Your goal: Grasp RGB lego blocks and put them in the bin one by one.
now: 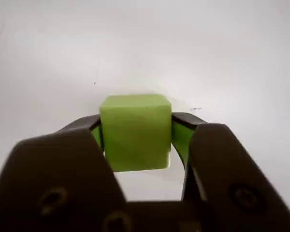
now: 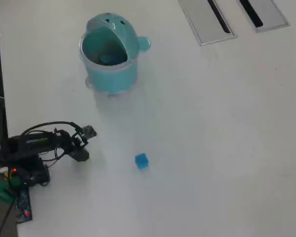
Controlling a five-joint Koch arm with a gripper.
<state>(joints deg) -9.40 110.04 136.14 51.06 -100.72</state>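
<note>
Spreading across nearly the whole overhead view, the white table (image 2: 212, 148) lies mostly bare, with wide open room at the centre and right. Its left edge runs down that view, dark beyond it. At the top right, two grey slotted panels (image 2: 207, 19) are set into the surface, well apart from everything else.

Next in size, the teal bin (image 2: 108, 69) stands upright near the top left, its domed hood with dark dots toward the top of the view, its small knob sticking out to the right and its mouth open toward the camera. Something dark blue-green shows inside, but what it is cannot be told.

At the lower left, close to the table's edge, sits the arm (image 2: 37, 145), folded low over its base, with black cables looping above it and a green piece beside the base. Its gripper (image 2: 84, 154) points down.

In the wrist view the gripper (image 1: 137, 133) has its two dark jaws closed onto the yellow-green block (image 1: 135, 131), one jaw pressed on each side face; the cube sits squarely between the tips, its top face visible. Clear white table lies ahead of it.

Smallest in the overhead view, the blue block (image 2: 141, 161) lies alone to the right of the gripper, near but not touching, and well below the bin.
</note>
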